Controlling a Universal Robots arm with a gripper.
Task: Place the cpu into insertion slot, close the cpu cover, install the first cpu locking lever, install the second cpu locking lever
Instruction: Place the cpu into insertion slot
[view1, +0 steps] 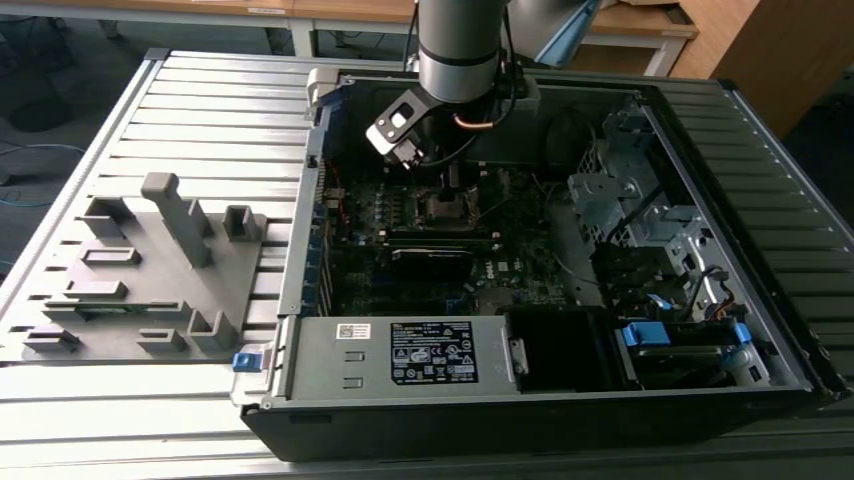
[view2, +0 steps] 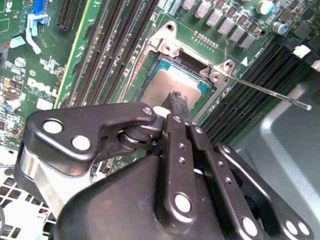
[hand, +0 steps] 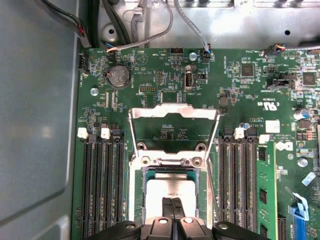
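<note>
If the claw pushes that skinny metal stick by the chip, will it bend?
Probably a little. The lever is a long thin wire, so it likely flexes and springs back. It looks light for its length. One end seems held at the socket, so a push would probably swing it rather than slide it.

Open computer case beside grey fixture
</note>
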